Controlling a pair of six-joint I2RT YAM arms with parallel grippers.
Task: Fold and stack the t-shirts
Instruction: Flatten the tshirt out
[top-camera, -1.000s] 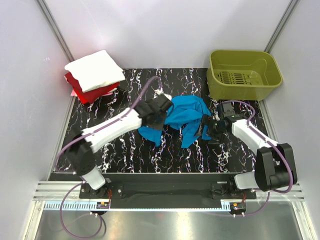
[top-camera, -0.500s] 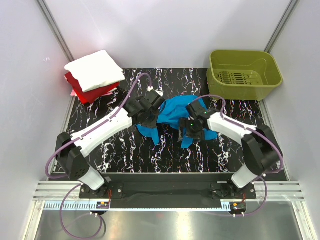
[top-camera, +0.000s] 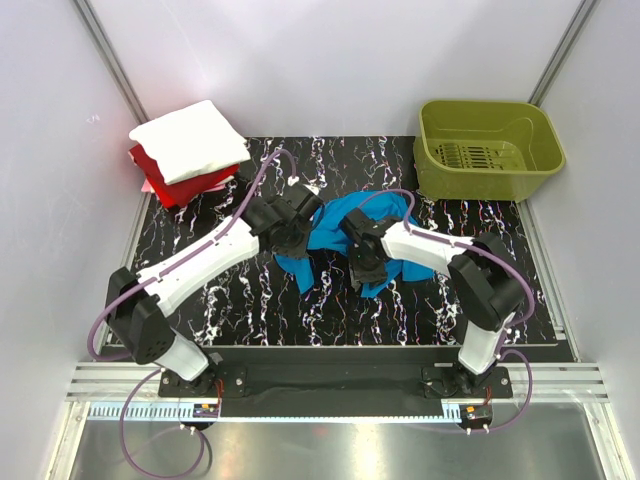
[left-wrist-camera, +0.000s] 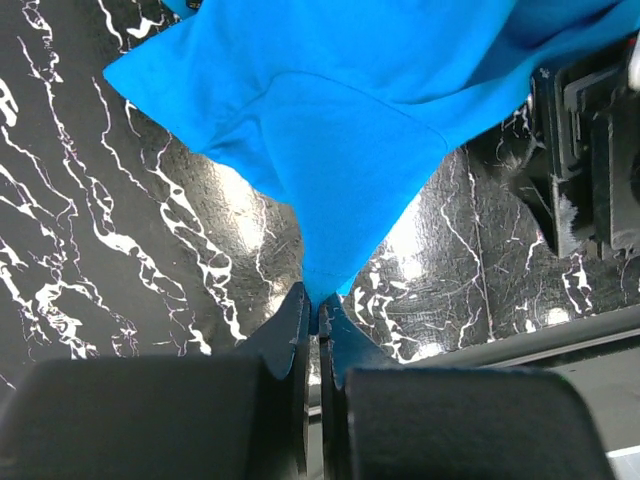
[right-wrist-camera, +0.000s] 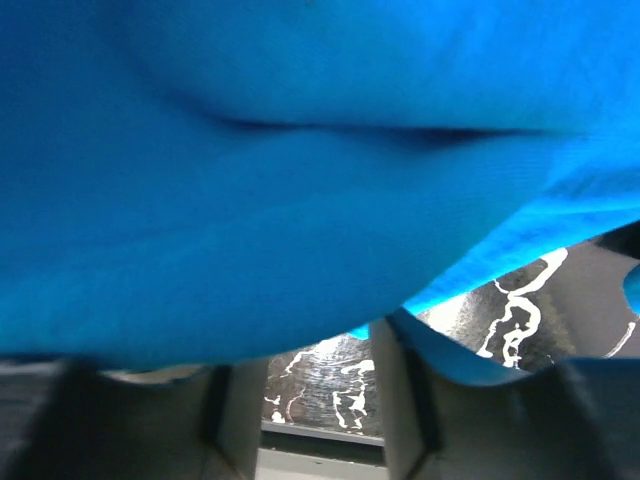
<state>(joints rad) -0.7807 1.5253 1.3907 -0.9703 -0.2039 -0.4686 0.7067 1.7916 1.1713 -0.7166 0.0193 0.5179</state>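
The turquoise-blue t-shirt (top-camera: 345, 222) lies crumpled at the middle of the black marbled table (top-camera: 250, 310). My left gripper (top-camera: 300, 228) is shut on a pointed corner of it (left-wrist-camera: 330, 180), the cloth pinched between the tips (left-wrist-camera: 318, 305) and hanging above the table. My right gripper (top-camera: 362, 262) sits under the shirt's front fold. In the right wrist view its jaws (right-wrist-camera: 318, 350) stand apart with blue cloth (right-wrist-camera: 250, 180) draped over the tips and table showing between them. A folded white t-shirt (top-camera: 190, 140) rests on a red t-shirt (top-camera: 165, 187) at the back left.
An olive-green plastic basket (top-camera: 440, 180) stands at the back right corner. White walls close in the table on three sides. The arms' bases and a black rail (top-camera: 330, 375) line the near edge.
My right arm has swung left from the table's right side into the blue shirt, its jaws narrowing. My left gripper has drawn the shirt corner slightly left.
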